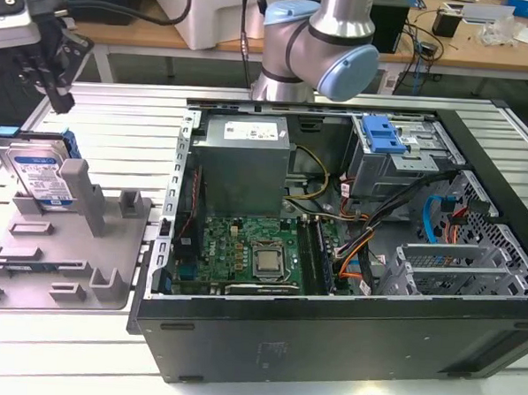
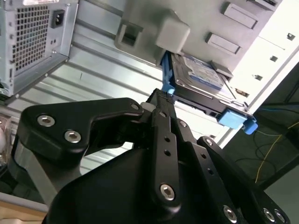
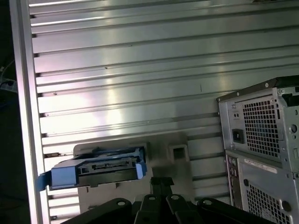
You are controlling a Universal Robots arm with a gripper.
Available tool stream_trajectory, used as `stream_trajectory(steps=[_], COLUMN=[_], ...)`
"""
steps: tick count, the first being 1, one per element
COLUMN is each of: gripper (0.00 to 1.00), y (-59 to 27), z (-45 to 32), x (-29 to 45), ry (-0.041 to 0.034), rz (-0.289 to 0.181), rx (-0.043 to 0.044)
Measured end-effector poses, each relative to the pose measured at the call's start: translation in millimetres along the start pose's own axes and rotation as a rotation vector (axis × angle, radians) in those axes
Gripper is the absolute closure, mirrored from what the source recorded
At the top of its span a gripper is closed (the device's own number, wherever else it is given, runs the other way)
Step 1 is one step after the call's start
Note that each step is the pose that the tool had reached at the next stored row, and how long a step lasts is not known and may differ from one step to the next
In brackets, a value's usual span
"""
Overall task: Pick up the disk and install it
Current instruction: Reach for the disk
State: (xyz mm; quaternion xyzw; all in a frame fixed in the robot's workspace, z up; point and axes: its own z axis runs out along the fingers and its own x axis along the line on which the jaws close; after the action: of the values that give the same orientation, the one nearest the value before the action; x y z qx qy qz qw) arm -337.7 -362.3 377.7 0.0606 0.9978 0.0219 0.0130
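The disk [image 1: 39,177], a silver drive with a white-and-blue label in a blue frame, stands tilted on edge in a grey holder [image 1: 75,258] at the exterior view's left. My gripper [image 1: 61,98] hangs above and slightly behind it, apart from it, with its black fingers shut together and nothing between them. In the second wrist view the fingertips [image 2: 161,95] point toward the disk [image 2: 201,74] with a gap in between. The first wrist view has the disk [image 3: 100,168] edge-on in the holder, just beyond the gripper [image 3: 161,181].
An open computer case [image 1: 327,342] lies on the ribbed metal table [image 1: 117,119] to the exterior view's right, with a power supply [image 1: 244,161], motherboard [image 1: 252,254], cables and a blue caddy [image 1: 382,133] at its drive bay. The arm's base [image 1: 316,50] stands behind the case.
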Motion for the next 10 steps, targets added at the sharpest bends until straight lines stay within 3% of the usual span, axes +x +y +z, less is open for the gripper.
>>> stream_trajectory(steps=[6,8,10], gripper=[0.89,0.89,0.89], y=[3.9,5.7,6.7], z=[1.5,2.1,2.5], x=[22.0,34.3,41.6], ry=[-0.0001,-0.0001,-0.0001], rz=[0.001,0.001,0.002], rx=[0.0000,0.0000,0.0000])
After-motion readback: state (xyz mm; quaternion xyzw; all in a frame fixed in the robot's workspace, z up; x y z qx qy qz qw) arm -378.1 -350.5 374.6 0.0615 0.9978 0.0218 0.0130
